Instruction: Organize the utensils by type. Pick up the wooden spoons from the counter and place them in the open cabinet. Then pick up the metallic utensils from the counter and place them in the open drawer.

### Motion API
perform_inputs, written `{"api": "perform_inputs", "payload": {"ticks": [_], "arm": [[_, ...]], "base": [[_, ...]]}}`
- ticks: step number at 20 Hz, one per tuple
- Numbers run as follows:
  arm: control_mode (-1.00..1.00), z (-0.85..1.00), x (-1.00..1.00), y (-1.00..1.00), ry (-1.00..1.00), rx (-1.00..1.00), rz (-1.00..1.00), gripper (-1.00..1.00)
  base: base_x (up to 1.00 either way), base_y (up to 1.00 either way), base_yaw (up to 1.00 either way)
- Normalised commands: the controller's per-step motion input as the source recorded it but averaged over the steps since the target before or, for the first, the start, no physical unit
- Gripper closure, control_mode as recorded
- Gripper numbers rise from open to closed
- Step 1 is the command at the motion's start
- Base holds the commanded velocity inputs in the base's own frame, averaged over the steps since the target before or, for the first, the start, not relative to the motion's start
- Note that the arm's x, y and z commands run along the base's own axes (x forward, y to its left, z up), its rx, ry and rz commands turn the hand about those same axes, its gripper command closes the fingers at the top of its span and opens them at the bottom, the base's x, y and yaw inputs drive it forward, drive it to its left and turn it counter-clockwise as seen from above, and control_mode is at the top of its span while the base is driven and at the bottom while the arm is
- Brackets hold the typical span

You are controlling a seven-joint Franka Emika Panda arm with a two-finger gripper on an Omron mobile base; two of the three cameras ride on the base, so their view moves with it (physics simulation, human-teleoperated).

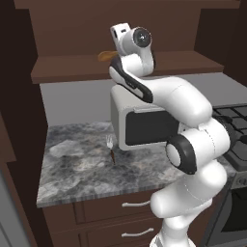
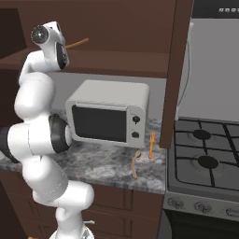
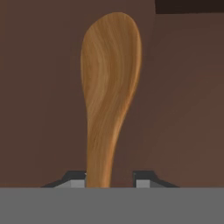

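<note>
Claw [image 3: 109, 180] clamped on orange-tan wooden spoon [image 3: 109, 87], bowl jutting ahead, inside cabinet [image 1: 72, 29]

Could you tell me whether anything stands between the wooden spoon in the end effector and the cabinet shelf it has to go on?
Nothing visible does. The spoon is up at the open cabinet, with bare brown wood around it.

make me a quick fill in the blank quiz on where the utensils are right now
1. The gripper holds a wooden ____ up at the cabinet shelf.
2. The fork lies on the counter to the ____ of the microwave, seen from the robot.
3. The pale wooden spoon lies beside the utensil with the ____ handle.

Missing words: spoon; left; orange
</note>
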Motion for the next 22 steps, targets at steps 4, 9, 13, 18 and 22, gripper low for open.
{"api": "perform_inputs", "payload": {"ticks": [4, 9, 13, 18, 22], "arm": [[-1.0, 0.0, 0.63, 0.01, -0.03, 0.0, 0.0, 1.0], [-1.0, -0.08, 0.52, 0.11, -0.06, 0.0, 0.0, 1.0], [-1.0, -0.12, 0.51, 0.09, -0.08, 0.0, 0.0, 1.0], [-1.0, -0.09, 0.46, 0.08, -0.06, 0.0, 0.0, 1.0], [-1.0, -0.15, 0.34, 0.06, -0.01, 0.0, 0.0, 1.0]], "base": [[0.0, 0.0, 0.0], [0.0, 0.0, 0.0], [0.0, 0.0, 0.0], [0.0, 0.0, 0.0], [0.0, 0.0, 0.0]]}}
